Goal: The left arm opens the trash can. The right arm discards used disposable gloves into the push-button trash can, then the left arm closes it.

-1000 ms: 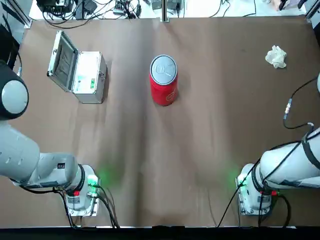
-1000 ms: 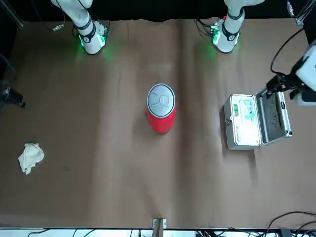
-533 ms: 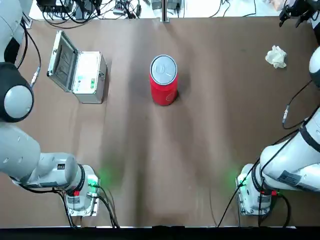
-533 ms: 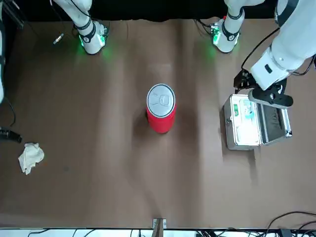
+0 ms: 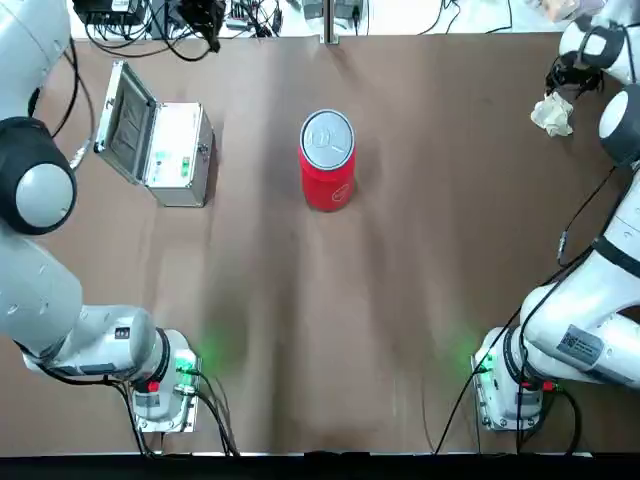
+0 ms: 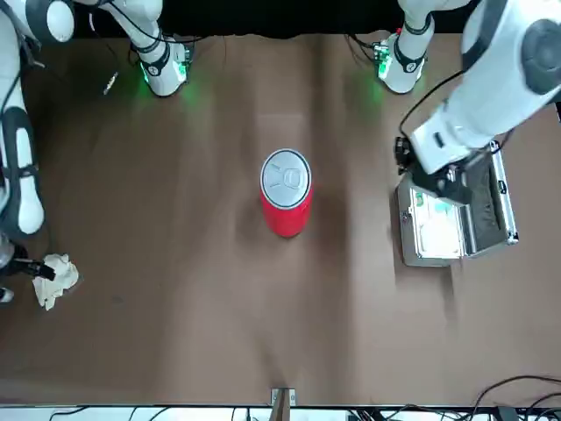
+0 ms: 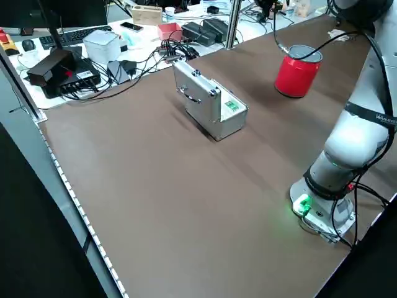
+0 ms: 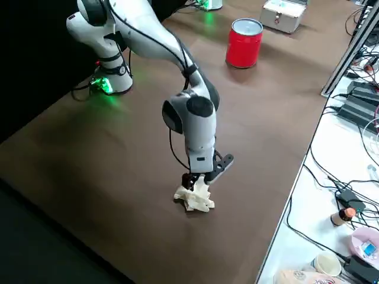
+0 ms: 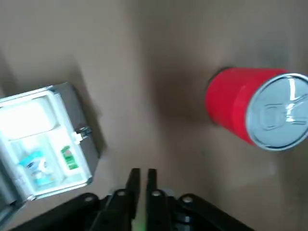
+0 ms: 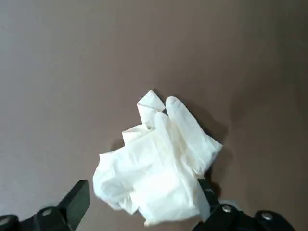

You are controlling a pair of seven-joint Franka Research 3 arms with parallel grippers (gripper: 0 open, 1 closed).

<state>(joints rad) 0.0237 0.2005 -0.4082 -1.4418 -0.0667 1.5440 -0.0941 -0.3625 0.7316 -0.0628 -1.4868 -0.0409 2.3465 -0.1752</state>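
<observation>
The red trash can [image 5: 327, 160] stands upright at mid-table with its silver push lid down. The off-white wad of used gloves [image 5: 553, 113] lies at the far right. My right gripper [image 10: 144, 197] is low over the gloves [image 10: 154, 168], open, with one finger on each side of the wad; the right side view shows the gripper [image 8: 196, 179] just above the gloves [image 8: 194, 197]. My left gripper [image 9: 142, 174] hangs shut and empty above the table between the silver case and the can [image 9: 255, 113]; in the front view it [image 6: 438, 182] overlaps the case's near edge.
A silver case [image 5: 160, 140] with its hinged lid up sits at the far left, about a hand's width from the can. Cables and electronics [image 7: 186, 37] crowd the bench beyond the table's far edge. Both arm bases glow green at the near edge.
The right arm has swung in and lowered its open gripper onto the gloves. The left arm has moved from beyond the case toward the can.
</observation>
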